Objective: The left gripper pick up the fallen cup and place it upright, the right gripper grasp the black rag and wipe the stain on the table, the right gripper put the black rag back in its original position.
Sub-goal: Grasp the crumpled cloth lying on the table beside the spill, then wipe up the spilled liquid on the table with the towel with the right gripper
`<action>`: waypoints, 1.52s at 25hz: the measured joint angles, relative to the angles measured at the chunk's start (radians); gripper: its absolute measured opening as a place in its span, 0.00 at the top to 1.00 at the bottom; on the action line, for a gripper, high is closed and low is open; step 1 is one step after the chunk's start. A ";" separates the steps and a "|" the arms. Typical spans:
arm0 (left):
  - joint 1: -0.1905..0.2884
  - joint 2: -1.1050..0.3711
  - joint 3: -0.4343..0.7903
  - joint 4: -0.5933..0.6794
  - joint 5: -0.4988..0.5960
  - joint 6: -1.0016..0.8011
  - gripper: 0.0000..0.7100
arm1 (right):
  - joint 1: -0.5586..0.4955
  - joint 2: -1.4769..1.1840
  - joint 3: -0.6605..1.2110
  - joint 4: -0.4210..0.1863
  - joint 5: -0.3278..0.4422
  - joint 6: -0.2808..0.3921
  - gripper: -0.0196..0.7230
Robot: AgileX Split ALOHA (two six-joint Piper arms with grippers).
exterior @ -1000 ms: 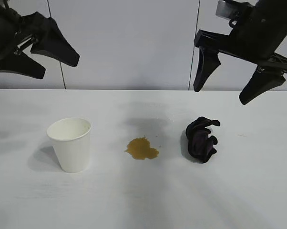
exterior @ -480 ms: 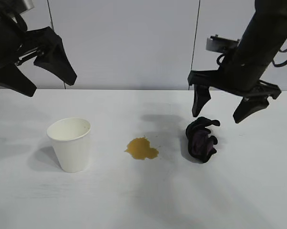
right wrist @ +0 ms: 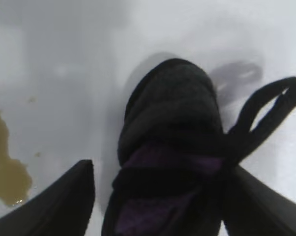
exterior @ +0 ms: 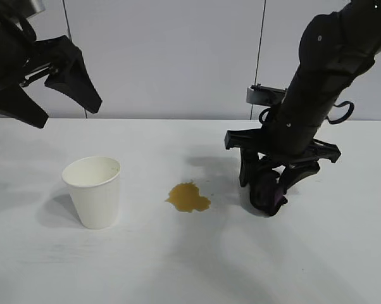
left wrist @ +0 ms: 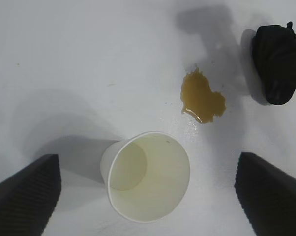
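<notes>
Right tool [exterior: 267, 182] straddles my black rag [exterior: 266, 191], grip uncertain; left tool [exterior: 48, 98] gapes released above the upright, seemingly empty cup [exterior: 93, 190].

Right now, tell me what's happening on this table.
The right gripper is down over the black rag, a finger on either side of it; I can't tell whether it has gripped the cloth. The brown stain beside the rag is not yet wiped. The white cup stands upright on the table, and the left gripper hangs open above it, holding nothing.
</notes>
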 joint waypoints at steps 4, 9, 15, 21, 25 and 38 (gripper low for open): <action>0.000 0.000 0.000 0.001 0.000 0.000 0.02 | 0.000 0.001 -0.027 0.001 0.032 0.001 0.76; 0.000 0.000 0.000 0.001 0.000 -0.001 0.02 | 0.026 -0.024 -0.115 0.002 0.109 0.000 0.83; 0.000 0.000 0.000 0.001 0.001 -0.001 0.02 | 0.184 -0.039 -0.178 0.020 0.122 -0.015 0.83; 0.000 0.000 0.000 0.001 0.007 -0.001 0.02 | 0.292 0.013 -0.179 0.010 0.080 -0.019 0.83; 0.000 0.000 0.000 0.001 0.007 -0.001 0.02 | 0.300 0.097 -0.179 0.003 0.039 -0.019 0.83; 0.000 0.000 0.000 0.001 0.019 -0.001 0.02 | 0.155 0.118 -0.193 -0.230 0.040 0.162 0.83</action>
